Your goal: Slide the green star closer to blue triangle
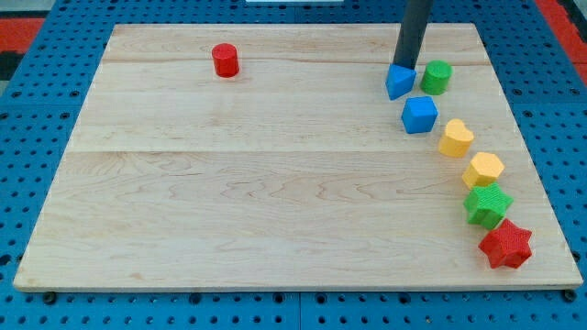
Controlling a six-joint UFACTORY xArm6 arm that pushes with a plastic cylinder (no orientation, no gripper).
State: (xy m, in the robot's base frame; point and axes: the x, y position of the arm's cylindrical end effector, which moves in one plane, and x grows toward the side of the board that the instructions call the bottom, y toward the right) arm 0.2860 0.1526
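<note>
The green star [488, 203] lies near the view's right edge, low on the board, between the yellow hexagon [483, 170] above it and the red star [505, 245] below it. The blue triangle [399, 82] sits at the upper right. My tip [405, 66] rests at the triangle's top edge, touching it or nearly so. The rod rises out of the view's top. The star is far below and right of the triangle.
A green cylinder [436, 77] stands just right of the blue triangle. A blue cube [419, 115] and a yellow heart [455, 137] lie between triangle and hexagon. A red cylinder [225, 60] stands at upper left. The wooden board [275, 183] ends near the red star.
</note>
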